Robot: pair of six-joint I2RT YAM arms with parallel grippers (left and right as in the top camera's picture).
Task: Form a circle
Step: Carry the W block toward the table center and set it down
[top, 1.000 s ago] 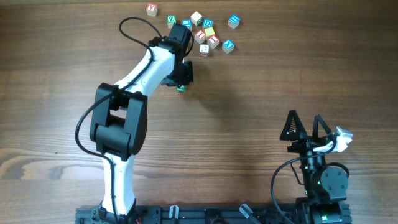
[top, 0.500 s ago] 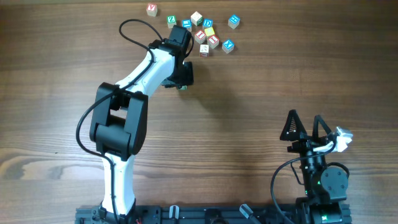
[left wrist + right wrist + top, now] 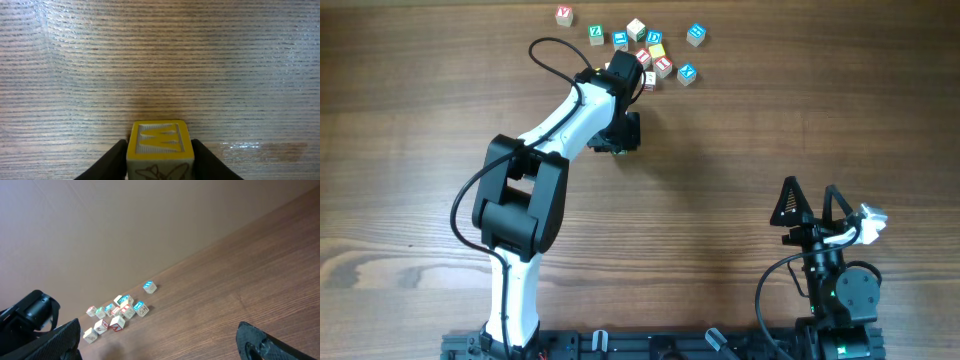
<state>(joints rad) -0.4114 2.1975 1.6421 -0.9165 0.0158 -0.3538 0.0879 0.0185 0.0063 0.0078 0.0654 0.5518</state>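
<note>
Here the circle (image 3: 657, 51) is a loose, uneven huddle of small lettered cubes at 12 o'clock on the bench (image 3: 770, 120), not a clean ring. A blue X cube (image 3: 687, 73) sits on its 4 o'clock side, with a red I cube (image 3: 664, 67) just beside it toward the middle. A red-lettered cube (image 3: 564, 15) lies well apart at 10 o'clock of the huddle, and a blue cube (image 3: 696, 35) lies near at 2 o'clock. At 7 o'clock of the huddle, close by, the left gripper (image 3: 159, 149) points down at the wood with a yellow W cube (image 3: 159, 136) between its fingers (image 3: 112, 161). The fingers lie against or just beside the cube's sides, and I cannot tell whether they press it. The right gripper (image 3: 810, 205) rests well apart at 5 o'clock of the bench, jaws spread wide with nothing between them.
</note>
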